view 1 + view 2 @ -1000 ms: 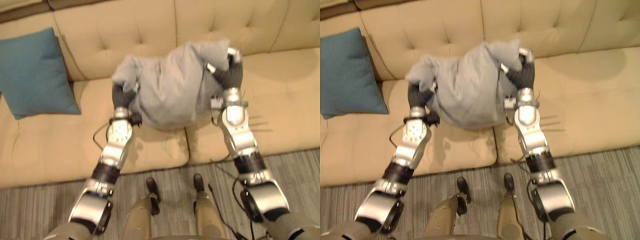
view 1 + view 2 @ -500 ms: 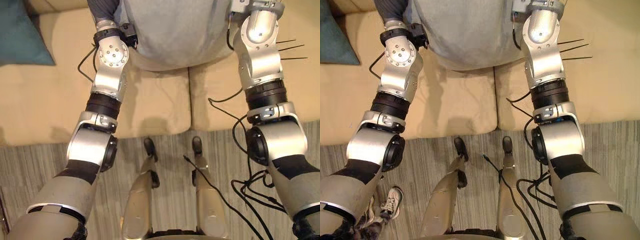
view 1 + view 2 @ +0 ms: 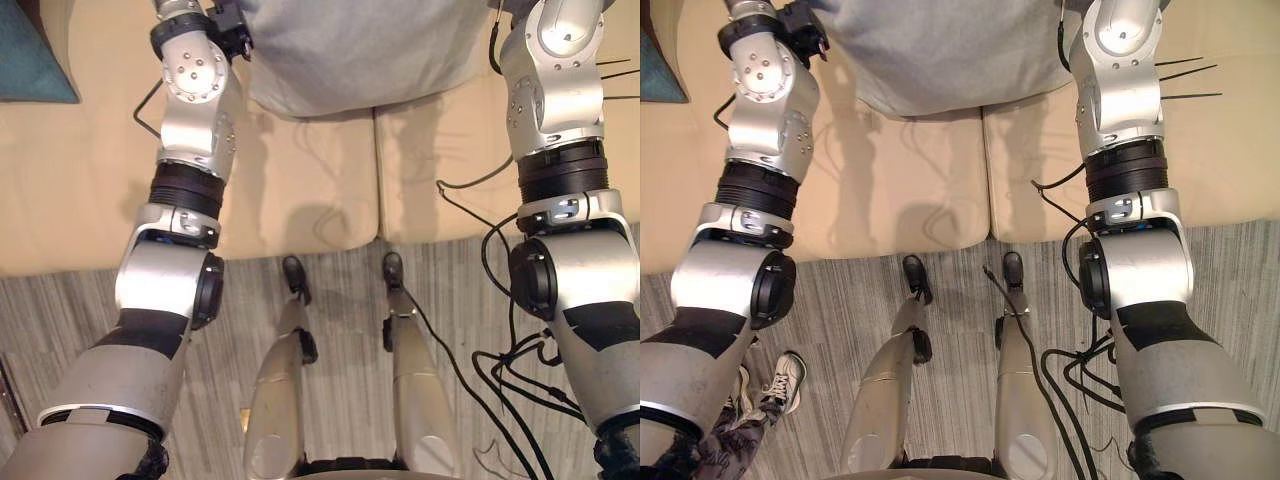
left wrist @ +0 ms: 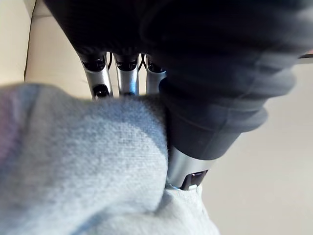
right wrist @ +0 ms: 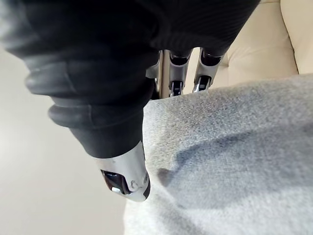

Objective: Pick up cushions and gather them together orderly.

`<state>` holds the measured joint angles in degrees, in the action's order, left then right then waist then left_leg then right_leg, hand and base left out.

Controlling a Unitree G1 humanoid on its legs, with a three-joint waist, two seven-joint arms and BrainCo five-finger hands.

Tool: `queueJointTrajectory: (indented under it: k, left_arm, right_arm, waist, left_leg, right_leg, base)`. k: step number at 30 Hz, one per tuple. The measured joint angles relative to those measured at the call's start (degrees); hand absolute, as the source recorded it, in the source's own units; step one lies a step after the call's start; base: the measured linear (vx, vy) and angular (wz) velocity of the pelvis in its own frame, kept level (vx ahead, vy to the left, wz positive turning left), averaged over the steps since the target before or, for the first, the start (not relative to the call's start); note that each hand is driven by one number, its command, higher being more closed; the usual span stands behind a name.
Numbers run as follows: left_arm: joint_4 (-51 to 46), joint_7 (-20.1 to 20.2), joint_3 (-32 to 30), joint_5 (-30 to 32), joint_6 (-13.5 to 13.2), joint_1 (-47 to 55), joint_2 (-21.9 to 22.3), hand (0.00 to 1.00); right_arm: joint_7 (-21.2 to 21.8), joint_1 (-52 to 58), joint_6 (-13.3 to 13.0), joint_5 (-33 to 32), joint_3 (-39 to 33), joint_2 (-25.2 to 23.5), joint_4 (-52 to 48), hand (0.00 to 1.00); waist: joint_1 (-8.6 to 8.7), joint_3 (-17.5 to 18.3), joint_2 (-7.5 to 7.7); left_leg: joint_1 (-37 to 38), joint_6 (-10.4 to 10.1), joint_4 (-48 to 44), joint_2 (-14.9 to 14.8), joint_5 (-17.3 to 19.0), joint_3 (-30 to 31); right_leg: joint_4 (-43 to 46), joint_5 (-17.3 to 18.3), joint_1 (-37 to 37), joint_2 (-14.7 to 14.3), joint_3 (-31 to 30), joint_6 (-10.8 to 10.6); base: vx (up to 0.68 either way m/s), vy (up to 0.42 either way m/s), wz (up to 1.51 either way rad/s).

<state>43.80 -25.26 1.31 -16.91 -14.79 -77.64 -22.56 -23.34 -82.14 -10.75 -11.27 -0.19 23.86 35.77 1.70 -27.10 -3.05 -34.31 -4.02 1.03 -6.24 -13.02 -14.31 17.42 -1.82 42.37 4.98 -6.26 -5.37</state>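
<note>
A grey cushion [image 3: 360, 50] hangs over the beige sofa seat [image 3: 300, 180] at the top of the eye views, between my two forearms. Its lower edge and one corner show; the rest is cut off above. In the left wrist view my left hand [image 4: 210, 73] is pressed against one side of the cushion [image 4: 88, 166]. My right hand [image 5: 98, 73] lies against its other side [image 5: 234, 156], with the thumb denting the cloth. A teal cushion [image 3: 30, 50] leans at the sofa's far left.
The sofa's front edge meets a striped grey carpet [image 3: 60, 330] that runs toward me. A person's sneaker and patterned trouser leg [image 3: 780, 385] stand on the carpet at the lower left, beside my left arm.
The camera has tilted down toward the floor, so the cushion and forearms now sit at the top edge. The cushion's lower edge looks flatter than its earlier bulge.
</note>
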Motion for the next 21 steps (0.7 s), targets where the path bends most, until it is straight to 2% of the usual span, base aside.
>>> queueJointTrajectory:
  k: [6, 9, 10, 11, 14, 16, 18, 21]
  left_arm:
    - [-1.4, 2.72, -4.24, -4.02, 0.38, 0.04, -4.87, 0.0]
    - [-4.52, 3.76, -8.49, -10.36, -0.19, 2.04, -6.95, 0.0]
    - [-7.39, 4.01, -9.26, -12.29, -0.81, 4.62, -7.02, 0.0]
    - [-10.16, 4.09, -9.35, -13.59, -1.46, 7.85, -7.01, 0.0]
    - [-16.01, 4.27, -9.48, -13.75, -2.19, 16.12, -6.93, 0.0]
    - [-19.8, 5.57, -9.14, -11.96, -2.41, 25.18, -6.15, 0.0]
    - [-24.42, 6.96, -7.68, -9.93, -2.59, 35.53, -2.82, 0.0]
    - [-26.69, 11.65, -2.72, -6.69, -2.52, 51.37, 3.96, 0.0]
  right_arm:
    - [2.17, 0.0, -0.29, -7.24, -2.16, 7.04, -4.84, 0.0]
    - [2.27, 0.23, -0.27, -9.79, -2.52, 8.35, -6.25, 0.0]
    - [2.27, 1.98, -0.31, -10.88, -3.45, 8.36, -9.3, 0.0]
    - [2.24, 4.86, -0.68, -11.19, -4.24, 8.38, -13.15, 0.0]
    - [2.42, 13.82, -2.6, -11.11, -4.51, 8.42, -21.79, 0.0]
    - [3.94, 23.79, -3.79, -10.6, -4.53, 8.4, -26.96, 0.0]
    - [5.88, 35.56, -4.42, -10.08, -6.17, 6.78, -30.41, 0.0]
    - [9.13, 52.35, -4.37, -8.52, -7.93, 0.74, -30.73, 0.0]
  waist:
    - [-1.46, 0.01, -0.01]
    - [-1.38, 0.01, -0.01]
    - [-1.43, 0.03, -0.03]
    - [-1.23, 0.05, -0.02]
    - [-1.36, 0.07, -0.03]
    - [-1.5, 0.17, -0.04]
    - [-1.99, 1.0, -0.14]
    - [-2.44, 4.8, -0.14]
  left_leg:
    - [-0.06, 0.67, -0.64, 0.21, -0.52, 0.31]
    - [0.44, 0.68, -1.06, 0.23, -0.53, 0.37]
    - [1.08, 0.69, -1.05, 0.26, -0.52, 0.35]
    - [2.03, 0.53, -0.65, 0.3, -0.25, 0.13]
    - [4.53, 0.45, 0.91, 0.25, 0.0, -0.75]
    - [6.66, 0.71, 1.18, 0.36, 0.18, -1.06]
    - [8.32, 0.69, 1.19, 0.37, 0.68, -1.28]
    - [9.25, 0.59, 1.54, 0.33, 1.28, -1.42]
  right_leg:
    - [1.24, 0.0, -0.07, 0.39, 0.74, 0.01]
    - [1.45, 0.04, -1.01, 0.7, 1.41, 0.06]
    - [1.48, 0.19, -1.67, 0.79, 1.45, 0.09]
    - [1.8, 1.77, -2.69, 1.05, 1.45, -0.11]
    - [2.82, 2.87, -4.1, 1.14, 1.42, -0.01]
    - [3.6, 4.0, -5.76, 1.15, 1.38, 0.01]
    - [3.64, 4.81, -7.3, 1.19, 1.34, 0.04]
    - [3.6, 6.13, -8.15, 1.2, 1.47, 0.1]
  base:
    - [-0.02, -0.011, 0.07]
    - [-0.01, -0.014, 0.08]
    - [-0.01, -0.027, 0.12]
    - [0.0, -0.04, 0.12]
    - [0.01, -0.043, 0.09]
    - [0.05, -0.075, 0.01]
    - [0.09, -0.078, -0.04]
    - [0.13, -0.051, -0.01]
